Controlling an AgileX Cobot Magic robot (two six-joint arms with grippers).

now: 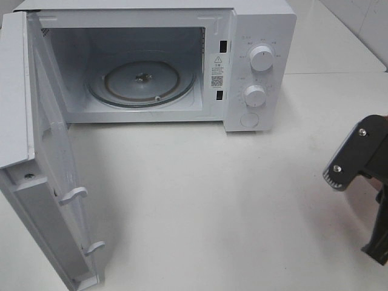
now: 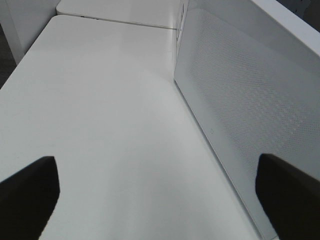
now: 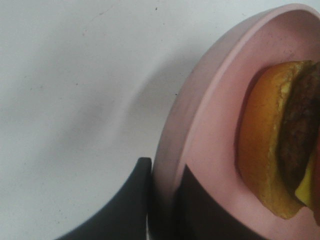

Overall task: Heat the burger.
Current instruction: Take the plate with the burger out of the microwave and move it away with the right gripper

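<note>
Our right gripper [image 3: 162, 200] pinches the rim of the round pink plate [image 3: 210, 125] bearing the tall, soft burger [image 3: 270, 150]; we judge it topple-prone, best carried level. Our left gripper [image 2: 155, 200] gapes empty beside the white microwave's open door [image 1: 36, 182].

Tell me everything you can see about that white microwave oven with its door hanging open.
The white microwave oven is a boxy, plastic-looking appliance sitting on the white table. Its hinged door is swung fully open to the left, showing a perforated inner panel and two latch hooks. Inside, only a round glass turntable lies on the cavity floor. The right-hand panel carries two round white knobs, one above the other, with a round button below. No gripper touches it.
</note>
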